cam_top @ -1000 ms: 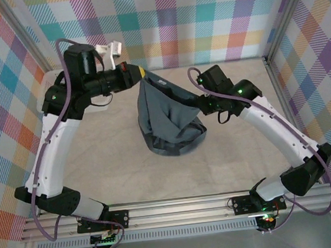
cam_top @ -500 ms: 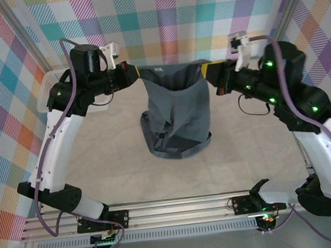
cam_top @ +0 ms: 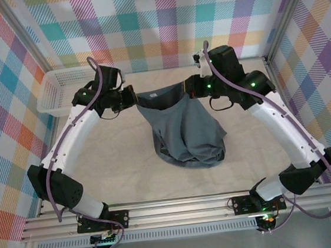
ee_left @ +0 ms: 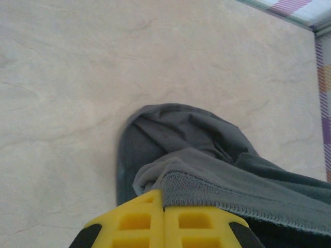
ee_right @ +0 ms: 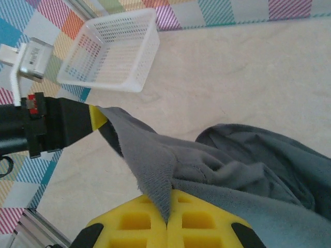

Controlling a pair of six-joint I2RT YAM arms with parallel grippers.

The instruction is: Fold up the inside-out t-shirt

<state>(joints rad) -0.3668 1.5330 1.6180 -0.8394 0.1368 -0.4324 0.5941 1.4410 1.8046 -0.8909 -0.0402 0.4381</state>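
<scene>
The dark grey inside-out t-shirt [cam_top: 184, 131] hangs between the two arms, off to the right of the white mesh basket [cam_top: 55, 88] and nearer to the arm bases than the basket is. Its top edge is pulled into a line between the left end effector [cam_top: 134, 97] and the right end effector [cam_top: 191, 86]. The left one is on the side close to the basket, and the right one is on the side away from the basket. Both are pinched tight on that edge. In the left wrist view the two yellow fingers [ee_left: 135, 222] are pressed together with a stitched hem caught at their tips. In the right wrist view the yellow fingers [ee_right: 201, 222] squeeze a thin point of cloth between them. The rest of the shirt drops down and lies in a bunched heap on the pale worktop [cam_top: 110, 159]. The heap is all folds, so I cannot tell which part is a sleeve or the neck. From above, the fingertips are too small to make out.
</scene>
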